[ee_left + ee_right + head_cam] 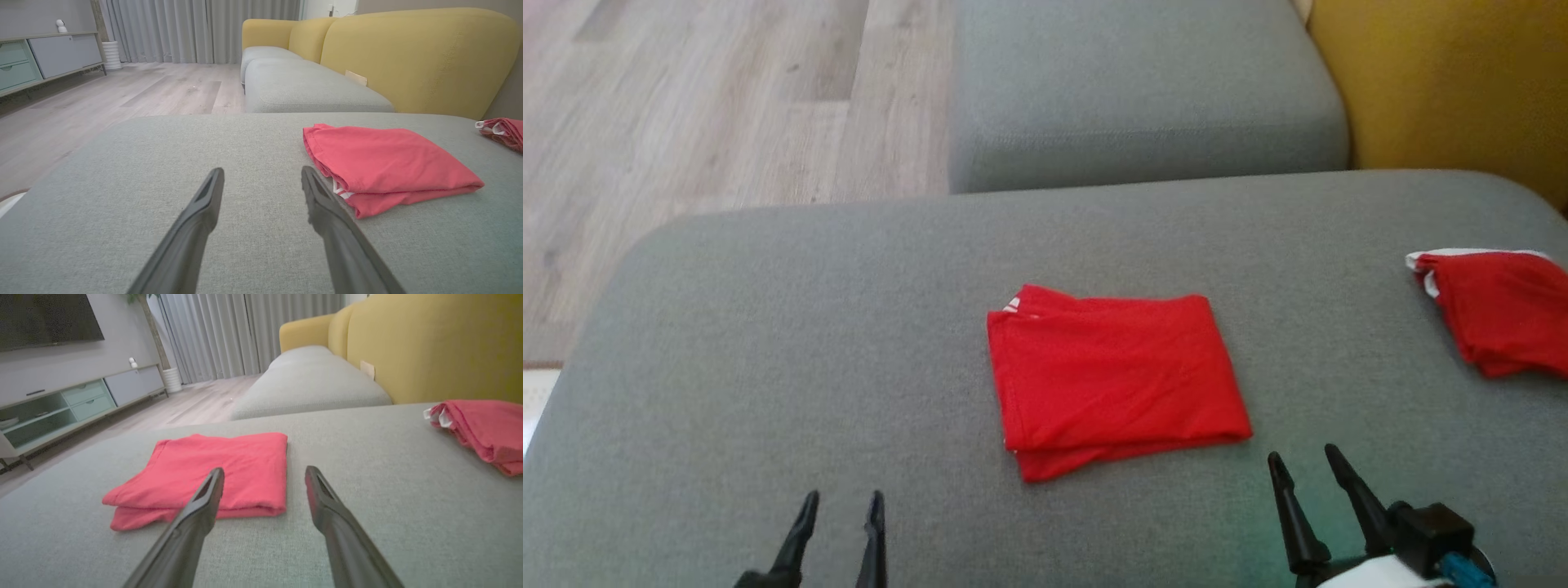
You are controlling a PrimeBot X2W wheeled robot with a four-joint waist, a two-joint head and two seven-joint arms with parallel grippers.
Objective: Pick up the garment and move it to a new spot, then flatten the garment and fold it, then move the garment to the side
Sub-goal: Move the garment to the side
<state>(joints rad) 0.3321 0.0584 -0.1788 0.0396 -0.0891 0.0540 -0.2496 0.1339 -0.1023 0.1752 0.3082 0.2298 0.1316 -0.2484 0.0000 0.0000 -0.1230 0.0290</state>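
A red garment (1115,377) lies folded into a neat rectangle in the middle of the grey sofa cushion (768,343). In the left wrist view the garment (388,163) sits ahead and to the right; in the right wrist view the garment (216,469) sits ahead and to the left. My left gripper (841,500) hovers open near the cushion's front edge, well to the garment's left. My right gripper (1305,459) is open too, just off the garment's near right corner. Neither touches the cloth. Both pairs of fingers (204,204) (204,502) hold nothing.
A second red folded cloth with white trim (1499,310) lies at the cushion's right edge. Another grey seat cushion (1143,90) lies beyond, with the yellow sofa back (1454,82) to the right. Wooden floor (686,106) drops off at the left.
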